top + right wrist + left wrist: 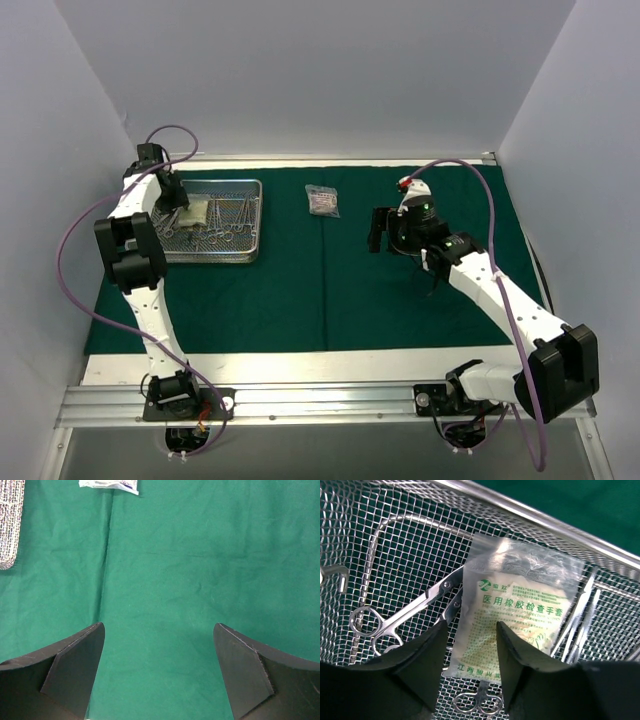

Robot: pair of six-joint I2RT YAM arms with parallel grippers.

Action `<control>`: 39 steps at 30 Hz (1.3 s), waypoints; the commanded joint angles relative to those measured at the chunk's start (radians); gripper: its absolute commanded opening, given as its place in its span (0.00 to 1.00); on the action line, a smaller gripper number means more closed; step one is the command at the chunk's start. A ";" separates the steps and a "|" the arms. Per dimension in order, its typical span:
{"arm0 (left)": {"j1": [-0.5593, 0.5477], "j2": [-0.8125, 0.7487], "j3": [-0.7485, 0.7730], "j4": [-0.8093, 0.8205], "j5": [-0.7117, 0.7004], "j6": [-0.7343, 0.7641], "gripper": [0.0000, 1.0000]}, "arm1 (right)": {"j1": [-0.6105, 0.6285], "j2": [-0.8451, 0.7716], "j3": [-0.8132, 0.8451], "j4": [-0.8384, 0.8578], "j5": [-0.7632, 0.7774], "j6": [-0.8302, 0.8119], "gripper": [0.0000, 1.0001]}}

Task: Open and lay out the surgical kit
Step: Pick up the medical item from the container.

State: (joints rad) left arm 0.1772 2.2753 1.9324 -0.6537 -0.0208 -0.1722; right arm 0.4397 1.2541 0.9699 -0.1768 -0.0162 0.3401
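The green cloth (300,300) lay spread flat, and at its left rear sat the wire tray (210,260). The left gripper (470,625) hung inside the tray, its fingers apart and holding nothing, poised over the near left part of a printed pouch (520,605) lying flat on the mesh. Whether the fingers touched it could not be told. Steel clamps (402,620) lay beside that pouch and partly under it, with more along its right side. Toward the middle rear of the cloth a second pouch (322,200) lay by itself, well apart from the tray. Further right, the right gripper (159,625) hovered over bare cloth, fingers wide apart and empty.

The wrap looked opened, so the step in hand seemed to be emptying the tray, with the printed pouch next. That would call for the left gripper to lower until its fingers bracketed the pouch, close on the thin plastic alone without snagging a clamp or the mesh, then lift it out onto the cloth.
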 commanded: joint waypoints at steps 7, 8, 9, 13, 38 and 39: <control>0.011 0.027 0.034 0.014 0.045 -0.010 0.34 | 0.014 0.025 0.049 0.023 -0.002 0.007 0.85; 0.011 0.026 0.033 0.014 0.045 -0.012 0.29 | 0.014 0.027 0.049 0.023 -0.002 0.007 0.85; 0.013 0.024 0.030 0.014 0.048 -0.012 0.27 | 0.014 0.027 0.049 0.023 -0.002 0.007 0.85; 0.011 0.006 0.011 0.019 0.067 -0.016 0.17 | 0.019 0.022 0.046 0.023 -0.001 0.007 0.85; -0.111 -0.503 -0.228 0.135 0.117 -0.397 0.02 | 0.034 -0.142 0.033 -0.049 0.013 0.002 0.85; -0.148 -0.522 -0.231 0.143 0.122 -0.407 0.02 | 0.034 -0.157 0.030 -0.052 0.013 0.002 0.85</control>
State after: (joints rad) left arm 0.0917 1.8084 1.7134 -0.5644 0.0677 -0.5121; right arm 0.4664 1.1465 0.9821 -0.2035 -0.0151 0.3431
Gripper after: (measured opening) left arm 0.032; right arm 0.850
